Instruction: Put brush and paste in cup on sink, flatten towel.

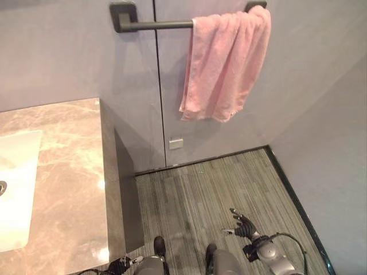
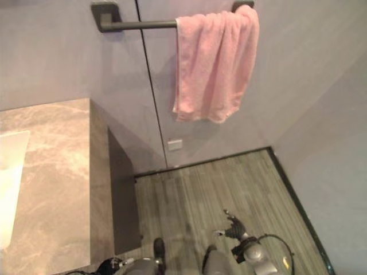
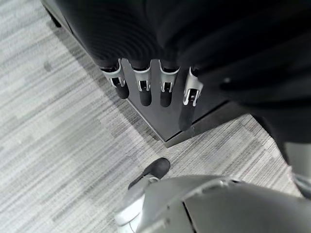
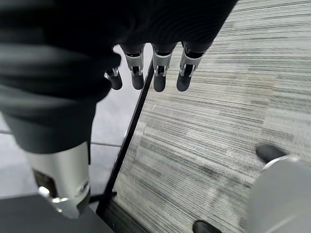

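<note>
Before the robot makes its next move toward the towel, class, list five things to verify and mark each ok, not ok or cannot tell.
1. Pink terry towel hangs flat on the dark wall rail: not ok, bunched at the rail's right end.
2. Left hand holds nothing: ok, fingers straight, low beside the marble-patterned counter.
3. Right hand holds nothing: ok, fingers relaxed above the striped grey floor.
4. Brush, paste and cup located: cannot tell.
5. Way up to the towel free: ok, judging from the bare wall below it.
</note>
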{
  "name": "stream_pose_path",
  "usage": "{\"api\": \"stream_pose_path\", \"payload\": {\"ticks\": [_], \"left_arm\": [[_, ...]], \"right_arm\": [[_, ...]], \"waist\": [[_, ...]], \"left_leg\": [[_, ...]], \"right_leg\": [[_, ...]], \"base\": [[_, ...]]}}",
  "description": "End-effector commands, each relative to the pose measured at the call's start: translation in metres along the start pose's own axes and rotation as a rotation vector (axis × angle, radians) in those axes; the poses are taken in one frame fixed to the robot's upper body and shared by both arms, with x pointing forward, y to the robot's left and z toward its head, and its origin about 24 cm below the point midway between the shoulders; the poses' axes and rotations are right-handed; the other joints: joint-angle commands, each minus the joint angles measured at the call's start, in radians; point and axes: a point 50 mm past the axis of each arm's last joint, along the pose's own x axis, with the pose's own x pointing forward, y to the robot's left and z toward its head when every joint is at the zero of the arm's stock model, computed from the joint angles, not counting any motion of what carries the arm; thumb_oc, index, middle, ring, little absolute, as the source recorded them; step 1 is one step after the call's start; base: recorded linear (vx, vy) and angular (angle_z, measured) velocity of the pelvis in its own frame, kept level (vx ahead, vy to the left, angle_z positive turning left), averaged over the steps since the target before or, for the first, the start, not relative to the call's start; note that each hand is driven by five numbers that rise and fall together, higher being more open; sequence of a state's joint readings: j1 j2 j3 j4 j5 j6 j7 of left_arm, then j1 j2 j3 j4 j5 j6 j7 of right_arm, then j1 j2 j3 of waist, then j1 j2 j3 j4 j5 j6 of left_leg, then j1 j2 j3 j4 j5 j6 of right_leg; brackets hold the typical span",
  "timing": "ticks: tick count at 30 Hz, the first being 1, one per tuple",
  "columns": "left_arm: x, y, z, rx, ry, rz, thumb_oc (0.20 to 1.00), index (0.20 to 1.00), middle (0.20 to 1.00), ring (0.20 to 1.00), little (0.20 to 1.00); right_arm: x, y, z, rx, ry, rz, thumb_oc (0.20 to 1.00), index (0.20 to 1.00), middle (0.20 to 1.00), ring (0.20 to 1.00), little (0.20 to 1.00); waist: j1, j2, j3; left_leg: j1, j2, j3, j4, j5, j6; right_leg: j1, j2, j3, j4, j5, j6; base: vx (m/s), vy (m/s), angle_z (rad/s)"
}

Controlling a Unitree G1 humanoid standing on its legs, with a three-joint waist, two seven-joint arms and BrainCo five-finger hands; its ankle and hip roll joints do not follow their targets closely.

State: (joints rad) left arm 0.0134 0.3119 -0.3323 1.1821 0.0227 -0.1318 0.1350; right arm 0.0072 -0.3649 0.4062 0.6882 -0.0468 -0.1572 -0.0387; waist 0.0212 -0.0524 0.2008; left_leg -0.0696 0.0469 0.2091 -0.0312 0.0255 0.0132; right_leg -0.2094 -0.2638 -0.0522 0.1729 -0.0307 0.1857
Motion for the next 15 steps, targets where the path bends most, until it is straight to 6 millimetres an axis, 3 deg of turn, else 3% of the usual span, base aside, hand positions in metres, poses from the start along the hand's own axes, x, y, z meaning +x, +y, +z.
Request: {"api": "stream_pose_path", "payload": {"ticks": [1,9,10,12,15], "left_arm": [[0.012,0.047,0.076,0.007,-0.272,0.146,1.000,1.000,1.000,1.000,1.000],[0.011,0.057,0.068,-0.059,-0.242,0.185,1.000,1.000,1.000,1.000,1.000],[0.012,0.058,0.071,-0.072,-0.243,0.190,1.000,1.000,1.000,1.000,1.000],[0.012,0.056,0.075,-0.076,-0.250,0.191,1.000,1.000,1.000,1.000,1.000],[0.013,0.050,0.081,-0.089,-0.258,0.169,1.000,1.000,1.000,1.000,1.000]], "right_arm": [[-0.005,-0.009,0.005,-0.114,-0.053,0.024,1.000,1.000,1.000,1.000,1.000],[-0.018,-0.030,0.004,-0.205,-0.085,0.007,1.000,1.000,1.000,1.000,1.000],[-0.022,-0.033,-0.001,-0.209,-0.070,-0.002,1.000,1.000,1.000,1.000,1.000],[-0.025,-0.035,-0.008,-0.208,-0.041,-0.012,1.000,1.000,1.000,1.000,1.000],[-0.027,-0.036,-0.016,-0.201,-0.007,-0.019,1.000,1.000,1.000,1.000,1.000]], "waist": [[-0.019,-0.013,-0.027],[-0.013,-0.015,-0.028],[-0.019,-0.015,-0.023],[-0.026,-0.016,-0.016],[-0.050,-0.032,-0.021]], "left_leg": [[-0.020,0.065,-0.039,0.069,0.042,-0.060],[-0.032,0.164,-0.089,0.033,0.172,-0.130],[-0.038,0.200,-0.067,-0.006,0.216,-0.146],[-0.049,0.205,-0.042,-0.010,0.238,-0.146],[-0.064,0.142,0.010,0.095,0.147,-0.125]], "right_leg": [[0.068,0.074,0.032,0.004,0.086,-0.020],[0.143,0.182,-0.040,-0.069,0.031,-0.073],[0.147,0.200,-0.062,-0.075,0.022,-0.083],[0.156,0.199,-0.082,-0.086,0.027,-0.092],[0.154,0.180,-0.107,-0.115,0.048,-0.097]], "base": [[0.03,-0.232,0.74],[-0.02,-0.289,0.11],[-0.03,-0.217,0.39],[-0.06,-0.204,0.28],[-0.09,-0.151,0.48]]}}
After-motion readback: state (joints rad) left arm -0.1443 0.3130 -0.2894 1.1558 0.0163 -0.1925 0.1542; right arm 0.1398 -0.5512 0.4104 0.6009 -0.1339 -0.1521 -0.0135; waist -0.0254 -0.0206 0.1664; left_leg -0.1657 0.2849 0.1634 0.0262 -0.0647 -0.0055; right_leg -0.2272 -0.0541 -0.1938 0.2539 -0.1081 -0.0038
